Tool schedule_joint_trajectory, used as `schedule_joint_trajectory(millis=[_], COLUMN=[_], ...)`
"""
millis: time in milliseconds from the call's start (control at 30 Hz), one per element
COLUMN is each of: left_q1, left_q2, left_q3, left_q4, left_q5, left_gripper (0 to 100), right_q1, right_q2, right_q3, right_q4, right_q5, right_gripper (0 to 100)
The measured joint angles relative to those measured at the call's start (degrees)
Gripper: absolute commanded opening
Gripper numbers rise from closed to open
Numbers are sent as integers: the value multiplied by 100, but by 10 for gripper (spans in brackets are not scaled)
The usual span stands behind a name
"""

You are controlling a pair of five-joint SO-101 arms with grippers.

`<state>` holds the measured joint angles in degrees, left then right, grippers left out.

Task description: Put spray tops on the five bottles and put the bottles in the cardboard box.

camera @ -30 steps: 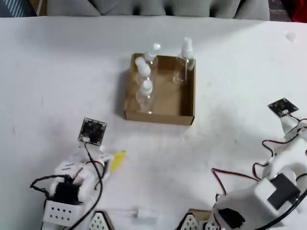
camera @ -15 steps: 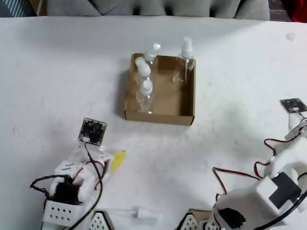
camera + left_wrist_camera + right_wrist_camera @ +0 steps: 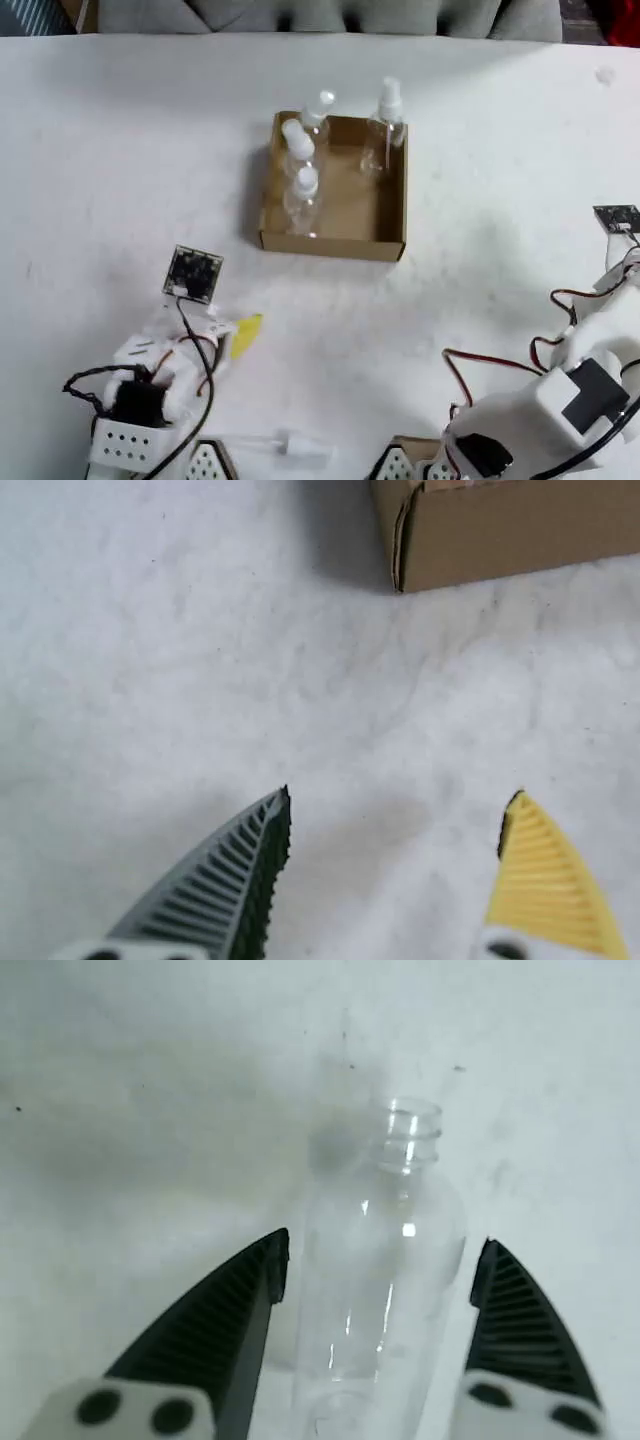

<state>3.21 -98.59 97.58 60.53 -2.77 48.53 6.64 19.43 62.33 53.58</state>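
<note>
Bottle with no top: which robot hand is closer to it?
Right. The right gripper is open, the bottle framed between its jaws; the left gripper hangs over the table near the cardboard box.

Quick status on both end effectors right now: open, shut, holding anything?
Left end effector: open, holding nothing.
Right end effector: open, straddling the uncapped bottle, not gripping it.

Likely a home room: grey cushioned sofa (image 3: 350, 15) behind a white cloth-covered table (image 3: 100, 150)
</note>
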Motion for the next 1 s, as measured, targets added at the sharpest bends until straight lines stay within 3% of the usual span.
schedule_joint_trajectory(millis=[433, 600, 1000], left_q1=[0, 0, 0], left_q2=[0, 0, 0], left_q3=[0, 0, 0], left_q4=[0, 0, 0], left_q5=[0, 0, 0], left_gripper=[305, 305, 302], right_q1=[0, 0, 132], right_q2=[264, 264, 255], right_q3=[0, -70, -264], right_q4=[-97, -149, -123], right_q5=[0, 0, 0], right_gripper=[241, 14, 15])
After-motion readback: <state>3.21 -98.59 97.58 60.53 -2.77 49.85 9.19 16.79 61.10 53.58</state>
